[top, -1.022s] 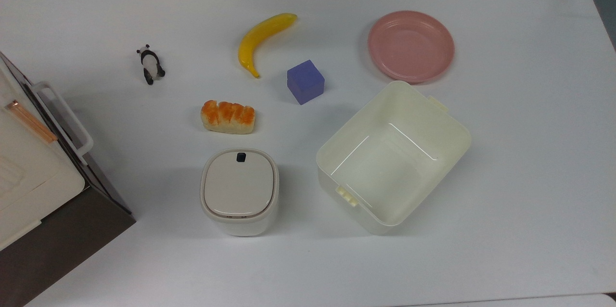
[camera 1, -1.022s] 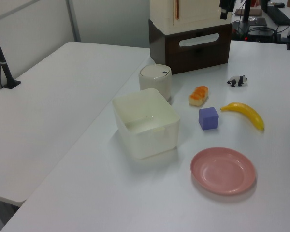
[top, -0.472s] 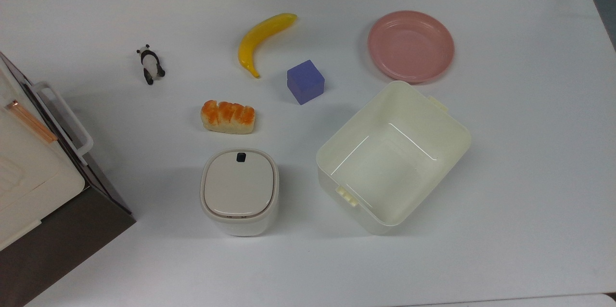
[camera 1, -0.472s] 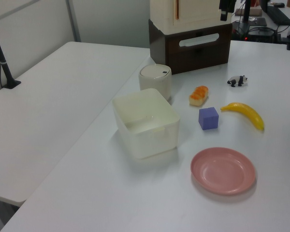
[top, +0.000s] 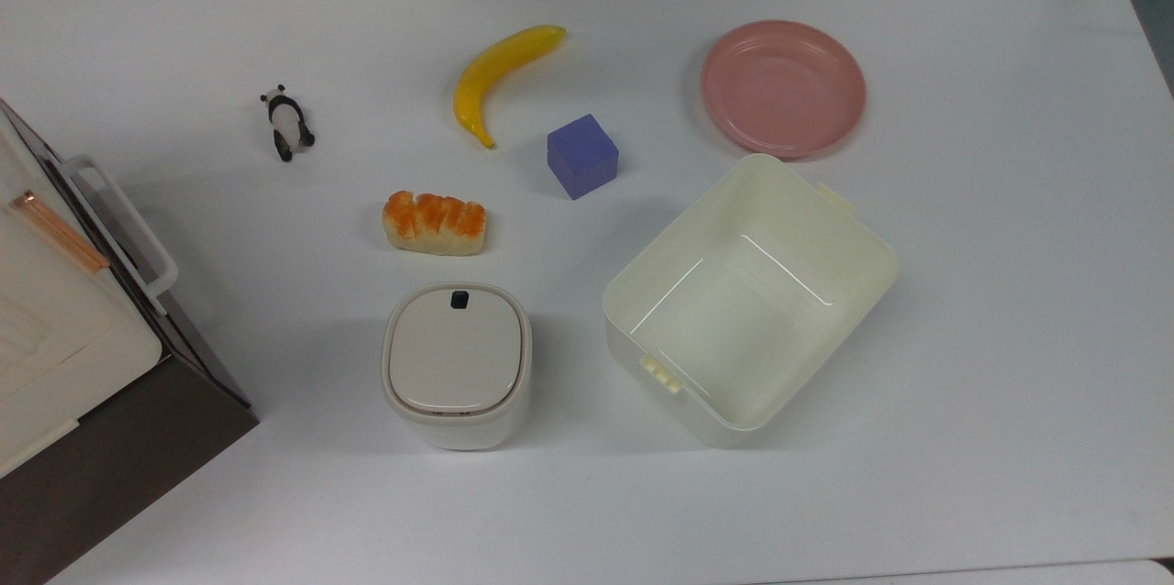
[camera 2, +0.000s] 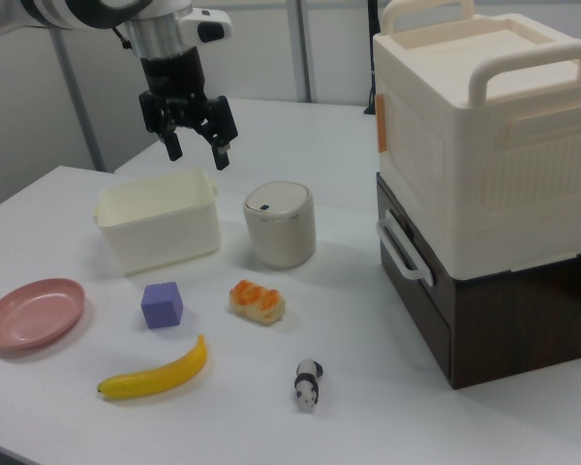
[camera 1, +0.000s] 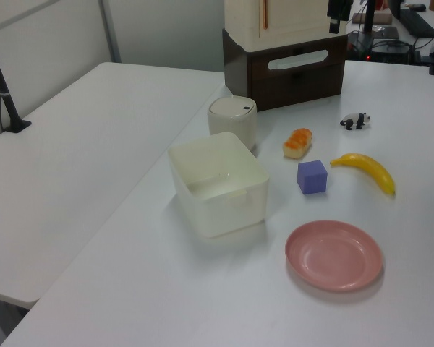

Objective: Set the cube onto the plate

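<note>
White and wide, the surface (top: pixel 963 337) carries all the things, and the hand (camera 2: pixel 196 145) hangs high above it, with its two fingers spread wide and nothing between them. In the right view the hand is over the far side of the cream tub (camera 2: pixel 158 226), well apart from everything it must touch.

Below the hand and nearer to the camera in the right view, the cube (camera 2: pixel 162 304) sits flat on the surface, between the tub and the banana (camera 2: pixel 155 376). To the right view's left of the cube, further from the hand, lies the pink plate (camera 2: pixel 33 312), and nothing is on it. In the top view the cube (top: pixel 581 155) and the plate (top: pixel 782 87) are near each other but do not touch.

I judge that the task is only at its start: the cube is not yet grasped. Coming down over the cube, closing on it, carrying it to the plate and releasing it are all left to do.
</note>
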`<state>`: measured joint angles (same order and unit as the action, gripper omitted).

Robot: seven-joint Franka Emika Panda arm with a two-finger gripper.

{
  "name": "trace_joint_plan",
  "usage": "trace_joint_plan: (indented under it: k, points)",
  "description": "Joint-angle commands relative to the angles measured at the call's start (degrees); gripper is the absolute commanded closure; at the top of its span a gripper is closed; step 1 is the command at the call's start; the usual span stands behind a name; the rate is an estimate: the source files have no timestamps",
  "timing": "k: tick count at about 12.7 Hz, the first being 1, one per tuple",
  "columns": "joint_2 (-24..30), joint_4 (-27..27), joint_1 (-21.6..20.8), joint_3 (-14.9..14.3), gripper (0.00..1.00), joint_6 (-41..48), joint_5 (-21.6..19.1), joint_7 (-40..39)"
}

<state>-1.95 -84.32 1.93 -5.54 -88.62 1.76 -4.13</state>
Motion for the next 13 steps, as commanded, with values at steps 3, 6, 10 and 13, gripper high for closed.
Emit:
trace_joint_plan:
  k: [3,6,10,13]
  points:
    - [0.99,-1.11,-0.7,-0.17,0.0,0.73,1.05,-1.23]
    - [1.16,-1.63,-0.79,-0.09,0.0,1.96,0.79,-4.99]
    - [1.25,-4.96,-1.05,1.23,0.0,1.0,1.05,-9.65]
    - [1.25,-7.96,-0.97,3.42,0.0,-1.81,1.32,-11.16]
